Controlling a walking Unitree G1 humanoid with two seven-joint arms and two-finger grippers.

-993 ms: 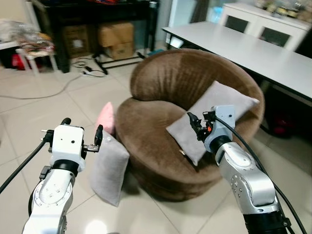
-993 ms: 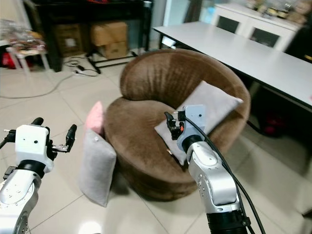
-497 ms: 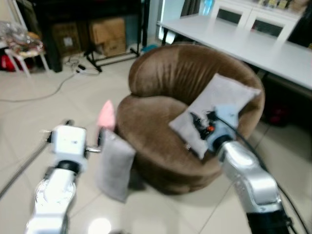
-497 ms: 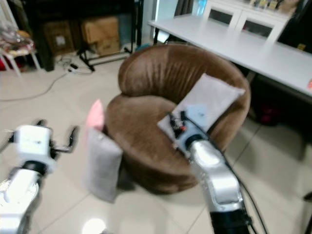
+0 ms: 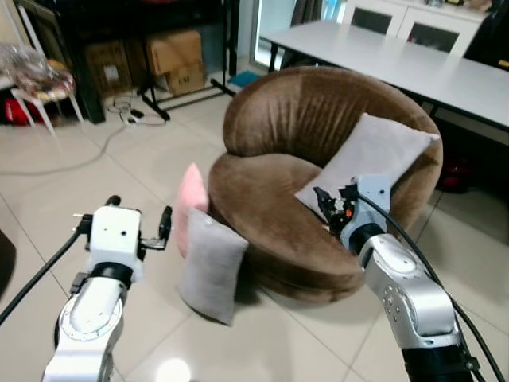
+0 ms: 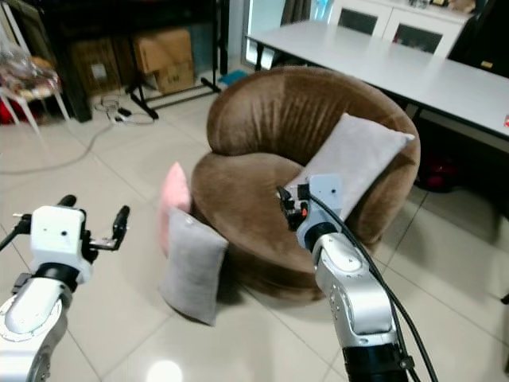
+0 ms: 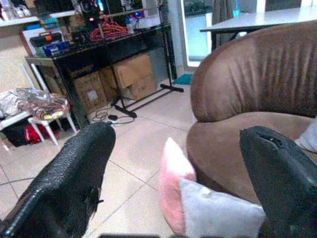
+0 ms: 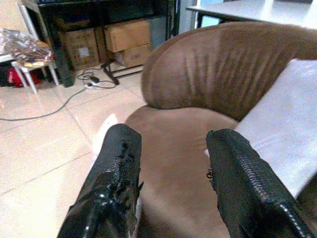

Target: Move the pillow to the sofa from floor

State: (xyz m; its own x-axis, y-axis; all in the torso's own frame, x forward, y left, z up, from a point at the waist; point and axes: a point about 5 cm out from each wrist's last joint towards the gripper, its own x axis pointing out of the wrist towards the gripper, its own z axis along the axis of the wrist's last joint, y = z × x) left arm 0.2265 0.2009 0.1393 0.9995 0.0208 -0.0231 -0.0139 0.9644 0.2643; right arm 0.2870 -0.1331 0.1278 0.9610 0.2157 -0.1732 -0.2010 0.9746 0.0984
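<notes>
A grey pillow (image 5: 210,267) stands on the tiled floor, leaning against the front left of the round brown sofa (image 5: 302,151). A pink pillow (image 5: 191,199) stands just behind it, also against the sofa. Another grey pillow (image 5: 370,155) rests on the sofa seat against its back. My left gripper (image 5: 137,216) is open, raised above the floor to the left of the floor pillows, holding nothing. My right gripper (image 5: 328,203) is open over the sofa seat, just in front of the seated pillow, empty.
A long white table (image 5: 413,68) stands behind and to the right of the sofa. A black shelf with cardboard boxes (image 5: 171,60) is at the back left, with cables (image 5: 119,119) on the floor and a small white stool (image 5: 36,87) further left.
The whole view has shifted and sharpened as the camera moved; sofa and pillows now sit further right. Both grippers keep the same open pose.
</notes>
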